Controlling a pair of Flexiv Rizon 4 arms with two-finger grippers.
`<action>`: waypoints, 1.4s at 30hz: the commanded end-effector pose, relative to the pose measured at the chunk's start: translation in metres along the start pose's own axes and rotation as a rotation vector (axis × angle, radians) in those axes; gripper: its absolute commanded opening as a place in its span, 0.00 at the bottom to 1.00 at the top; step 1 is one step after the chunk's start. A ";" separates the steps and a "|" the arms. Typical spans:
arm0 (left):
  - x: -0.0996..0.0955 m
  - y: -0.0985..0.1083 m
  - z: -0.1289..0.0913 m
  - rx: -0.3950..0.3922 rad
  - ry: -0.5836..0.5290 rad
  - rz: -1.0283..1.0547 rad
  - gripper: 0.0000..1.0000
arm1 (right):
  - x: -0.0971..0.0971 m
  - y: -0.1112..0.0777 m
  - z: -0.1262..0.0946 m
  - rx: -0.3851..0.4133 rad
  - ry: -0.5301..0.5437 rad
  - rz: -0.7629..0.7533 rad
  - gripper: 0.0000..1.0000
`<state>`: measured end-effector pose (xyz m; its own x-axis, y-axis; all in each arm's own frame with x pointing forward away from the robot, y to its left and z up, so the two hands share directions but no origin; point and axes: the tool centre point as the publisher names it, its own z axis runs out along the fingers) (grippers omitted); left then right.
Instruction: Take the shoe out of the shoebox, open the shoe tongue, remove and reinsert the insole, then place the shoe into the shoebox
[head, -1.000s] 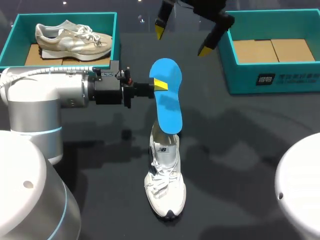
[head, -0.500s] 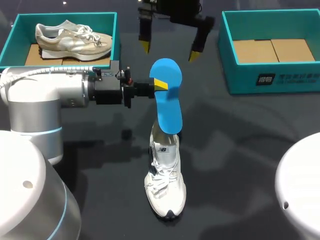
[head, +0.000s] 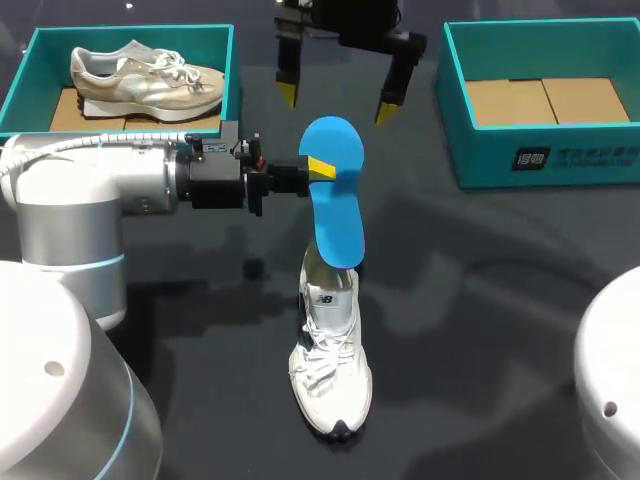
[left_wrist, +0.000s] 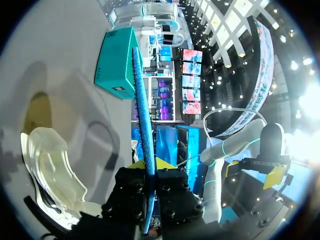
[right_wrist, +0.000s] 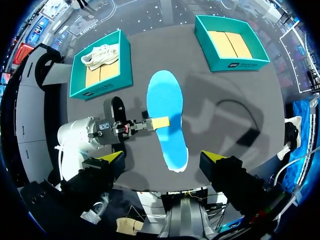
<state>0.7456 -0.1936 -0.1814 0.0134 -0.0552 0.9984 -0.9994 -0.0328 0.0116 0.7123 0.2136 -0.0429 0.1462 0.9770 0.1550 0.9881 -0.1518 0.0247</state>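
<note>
Blue insole hides the white shoe at its heel opening.

Light from above falls evenly on the dark bench, throwing soft, overlapping shadows either side of the white shoe and beside the blue insole. The left wrist view catches harsh glare from bright lamps off to one side.
</note>
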 end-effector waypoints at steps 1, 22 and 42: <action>0.000 0.001 0.000 0.002 0.000 0.000 0.00 | -0.015 0.000 0.003 0.000 0.072 -0.003 1.00; 0.000 0.001 0.000 0.002 0.000 0.000 0.00 | -0.051 0.014 0.023 0.065 0.581 0.012 1.00; 0.000 0.001 0.000 0.002 0.000 0.000 0.00 | -0.060 0.017 0.055 0.029 0.976 -0.041 1.00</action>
<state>0.7457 -0.1935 -0.1816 0.0134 -0.0550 0.9984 -0.9994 -0.0327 0.0116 0.7295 0.1648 -0.0977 0.0514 0.7136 0.6987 0.9961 -0.0870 0.0156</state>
